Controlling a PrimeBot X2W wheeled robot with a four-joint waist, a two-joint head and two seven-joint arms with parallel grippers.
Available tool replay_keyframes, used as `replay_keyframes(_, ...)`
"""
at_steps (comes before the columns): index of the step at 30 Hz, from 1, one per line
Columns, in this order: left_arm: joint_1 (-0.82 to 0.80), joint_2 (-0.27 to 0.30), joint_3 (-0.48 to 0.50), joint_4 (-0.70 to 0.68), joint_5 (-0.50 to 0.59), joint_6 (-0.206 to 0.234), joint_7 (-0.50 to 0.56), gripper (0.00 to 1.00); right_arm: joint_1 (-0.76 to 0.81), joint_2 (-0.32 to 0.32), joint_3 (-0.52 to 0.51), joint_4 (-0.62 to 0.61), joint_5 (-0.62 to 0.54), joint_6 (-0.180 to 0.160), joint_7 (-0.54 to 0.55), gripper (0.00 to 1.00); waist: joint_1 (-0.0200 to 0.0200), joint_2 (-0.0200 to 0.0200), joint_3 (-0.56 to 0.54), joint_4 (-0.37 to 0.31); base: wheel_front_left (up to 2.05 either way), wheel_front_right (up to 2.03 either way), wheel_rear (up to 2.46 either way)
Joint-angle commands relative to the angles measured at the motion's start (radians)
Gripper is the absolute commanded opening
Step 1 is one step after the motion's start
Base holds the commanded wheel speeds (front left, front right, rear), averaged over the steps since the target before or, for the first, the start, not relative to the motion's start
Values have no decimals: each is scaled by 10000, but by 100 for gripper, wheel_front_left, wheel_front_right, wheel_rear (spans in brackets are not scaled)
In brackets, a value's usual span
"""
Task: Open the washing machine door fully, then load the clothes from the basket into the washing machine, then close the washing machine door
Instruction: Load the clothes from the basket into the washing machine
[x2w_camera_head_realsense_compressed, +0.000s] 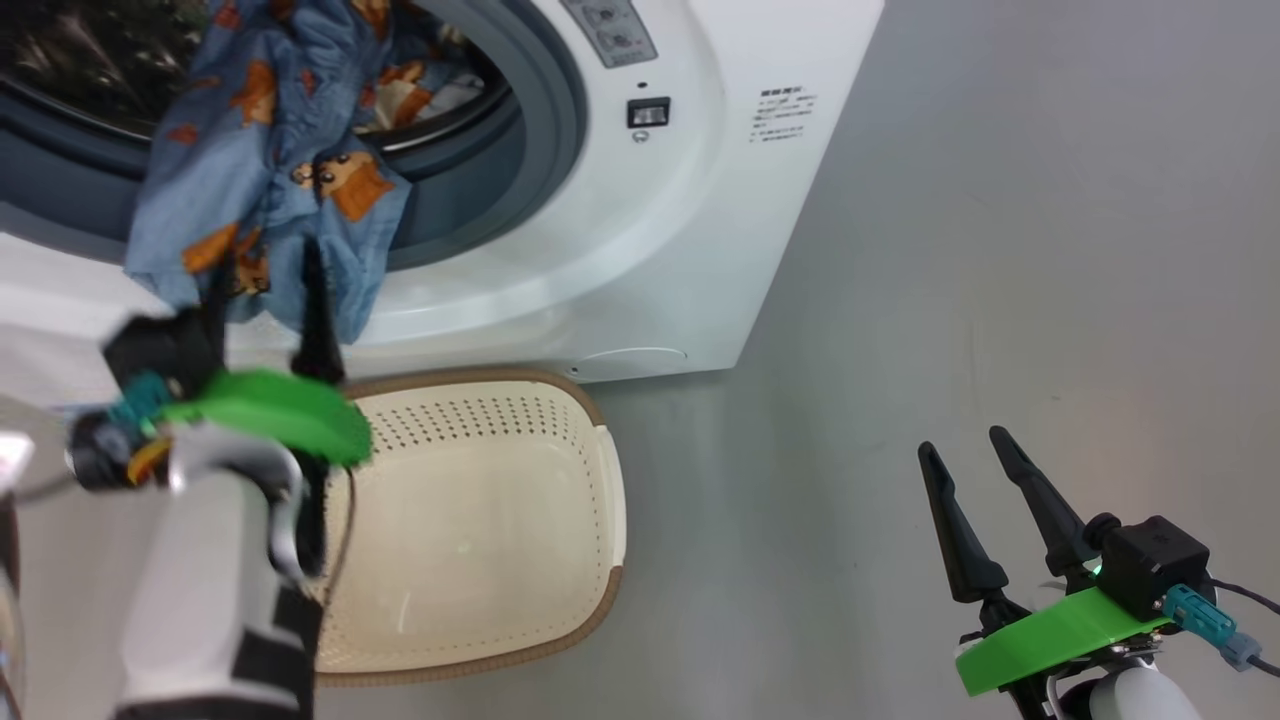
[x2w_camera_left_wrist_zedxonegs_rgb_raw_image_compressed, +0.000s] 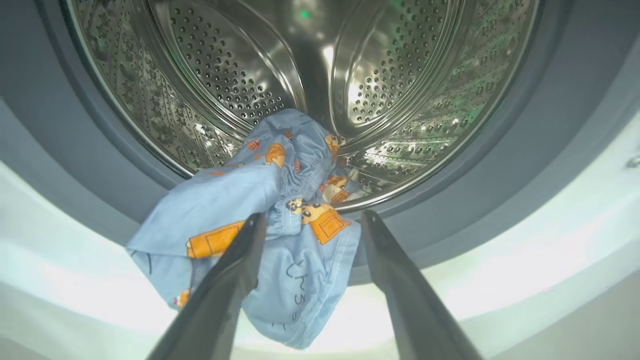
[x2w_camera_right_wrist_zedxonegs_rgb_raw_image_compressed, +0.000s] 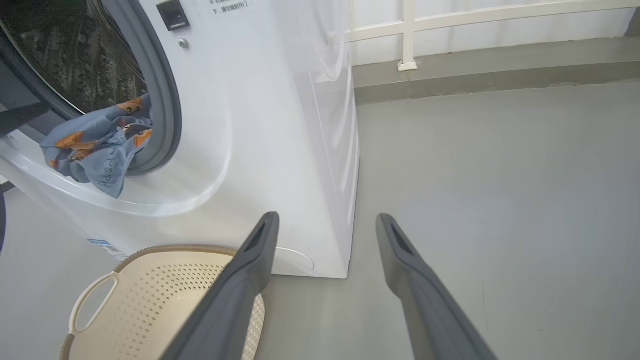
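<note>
Dangling, one blue bundle (one basket)

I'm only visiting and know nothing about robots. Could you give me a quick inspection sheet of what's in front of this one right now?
Surface: smooth grey floor.
Job's things: washing machine opening uncovered; clothes draped over the grey seal, partly hanging outside; basket on the floor below, nothing visible in it.
Clutter: nothing seen.
Grippers: left gripper open, fingers at the hanging clothes; right gripper open, holding nothing, above the floor.
Cables: teal-plugged cable at the right wrist.
Surroundings: white railing beyond a grey kerb.
</note>
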Motion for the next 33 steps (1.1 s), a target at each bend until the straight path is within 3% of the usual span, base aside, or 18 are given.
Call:
replay_keyframes(1,232,326,142,-380,-63,99,-53,100,263,-91,225,-231,-141,14,-48,100,0,0,-81,70,0,0,0)
replay_keyframes(14,3391,324,-445,-2863,-577,964,-53,100,562,-102,88,-245,-147,14,-48,100,0,0,-496,373,0,0,0)
replay_keyframes(33,6379,323,11,-5320,-1102,1395,-53,100,686,-163,-20,-299,-182,14,-48,100,0,0,-569,337,0,0,0)
